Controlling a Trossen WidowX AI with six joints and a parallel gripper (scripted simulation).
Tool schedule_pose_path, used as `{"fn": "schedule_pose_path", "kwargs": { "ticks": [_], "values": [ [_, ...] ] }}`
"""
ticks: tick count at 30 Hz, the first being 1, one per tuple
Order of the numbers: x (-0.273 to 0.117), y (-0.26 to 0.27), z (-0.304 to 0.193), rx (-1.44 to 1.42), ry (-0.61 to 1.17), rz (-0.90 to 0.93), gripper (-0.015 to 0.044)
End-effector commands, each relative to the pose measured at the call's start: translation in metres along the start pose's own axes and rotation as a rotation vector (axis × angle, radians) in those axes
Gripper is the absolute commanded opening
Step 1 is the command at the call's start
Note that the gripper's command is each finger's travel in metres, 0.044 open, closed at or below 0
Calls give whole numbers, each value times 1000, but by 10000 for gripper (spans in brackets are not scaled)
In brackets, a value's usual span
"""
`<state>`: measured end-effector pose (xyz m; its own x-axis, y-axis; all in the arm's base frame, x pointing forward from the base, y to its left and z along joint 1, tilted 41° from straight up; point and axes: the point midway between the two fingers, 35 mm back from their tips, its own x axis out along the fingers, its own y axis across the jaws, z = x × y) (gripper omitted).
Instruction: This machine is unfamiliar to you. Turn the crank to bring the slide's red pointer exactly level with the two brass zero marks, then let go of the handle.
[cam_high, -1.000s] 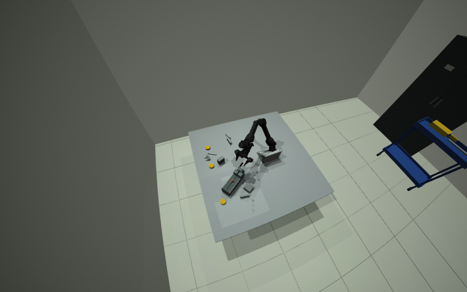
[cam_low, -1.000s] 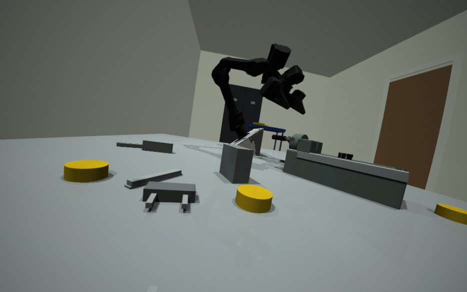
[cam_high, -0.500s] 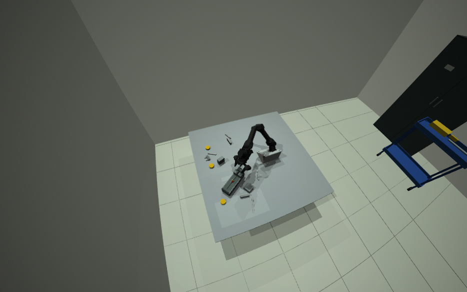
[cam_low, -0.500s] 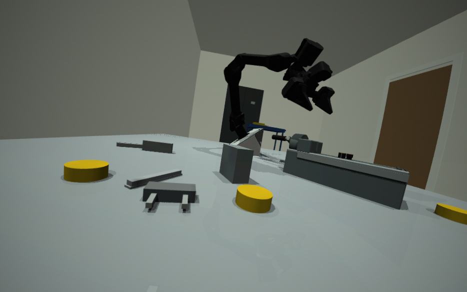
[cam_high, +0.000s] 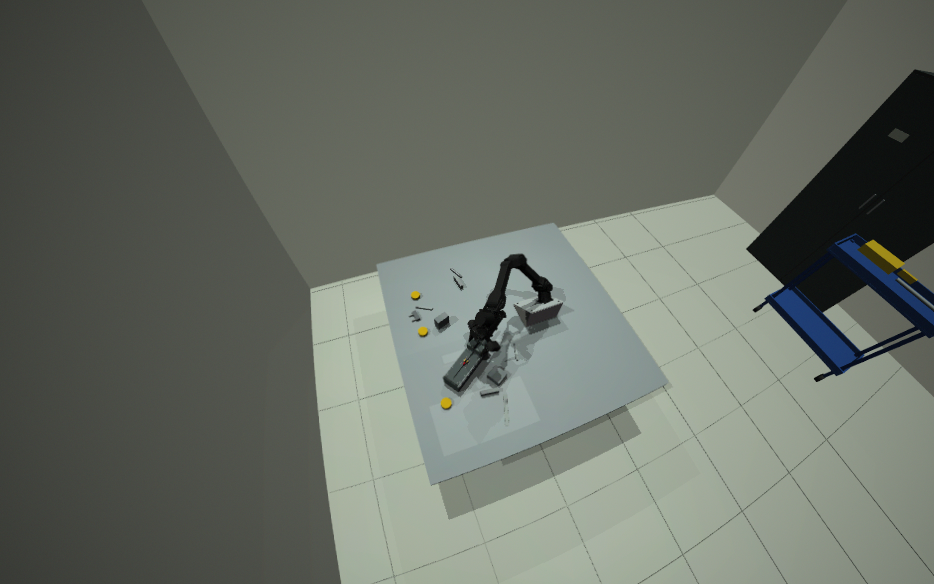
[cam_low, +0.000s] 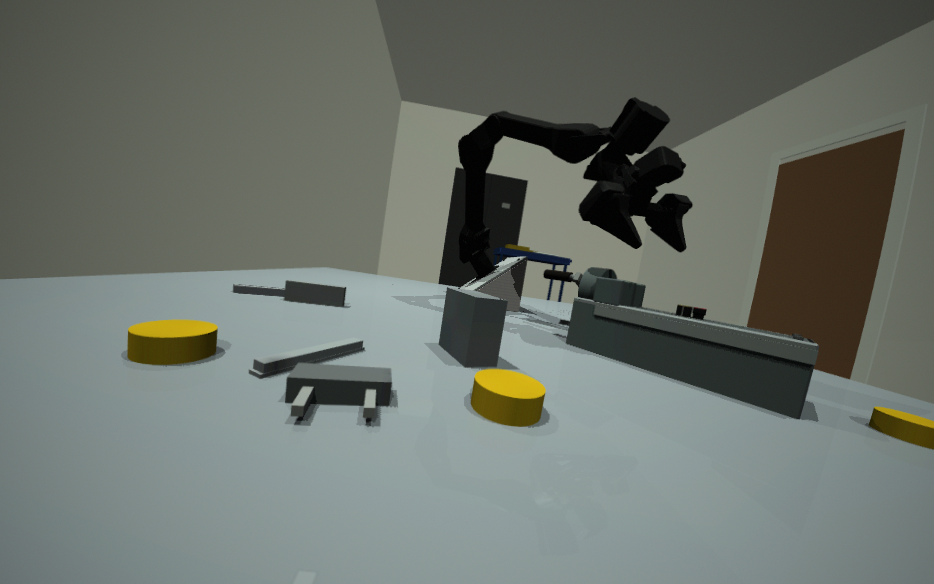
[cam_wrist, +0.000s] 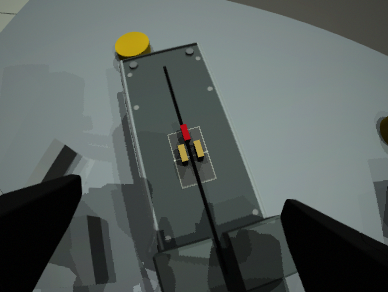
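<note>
From the top view, I see the black arm (cam_high: 506, 278) (cam_low: 475, 185) reaching across the pale table (cam_high: 592, 344) (cam_low: 206, 495) (cam_wrist: 300, 90), its claw (cam_high: 484, 347) (cam_low: 661, 247) (cam_wrist: 185, 199) above one end of the long grey machine (cam_high: 454, 380) (cam_low: 688, 365) (cam_wrist: 165, 107). The red pointer (cam_high: 465, 361) (cam_wrist: 185, 132) shows as a small spot along the machine's top. Three yellow discs lie around that side of the table: a far disc (cam_high: 415, 295) (cam_low: 172, 349), a middle disc (cam_high: 422, 331) (cam_low: 508, 399) near a grey block (cam_high: 441, 320) (cam_low: 475, 327), and an end disc (cam_high: 446, 403) (cam_low: 902, 428) (cam_wrist: 132, 44) just beyond the machine. A blue cart (cam_high: 814, 330) stands on the floor, well away from the table. In the exterior view, the claw hangs over the machine with its two fingers spread and nothing between them. The crank's dark handle (cam_low: 557, 275) sticks out sideways at the machine's near-arm end, below the claw and apart from it. A two-pronged grey piece (cam_low: 338, 385) lies on the table between the far and middle discs. In the wrist view, the fingers stand wide apart on either side of the picture. The red pointer sits in the slot, not level with the left brass mark (cam_wrist: 183, 153) and right brass mark (cam_wrist: 199, 149), but offset from them toward the end disc.
</note>
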<state>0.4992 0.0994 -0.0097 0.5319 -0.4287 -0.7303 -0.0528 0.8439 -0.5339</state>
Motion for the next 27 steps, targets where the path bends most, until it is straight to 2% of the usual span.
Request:
{"fn": "schedule_pose_path", "kwargs": {
  "ticks": [1,19,27],
  "values": [
    [12,0,-12,-6,6,2,440],
    [11,0,-11,-5,6,2,440],
    [-23,5,16,-3,8,0,440]
  ]
}}
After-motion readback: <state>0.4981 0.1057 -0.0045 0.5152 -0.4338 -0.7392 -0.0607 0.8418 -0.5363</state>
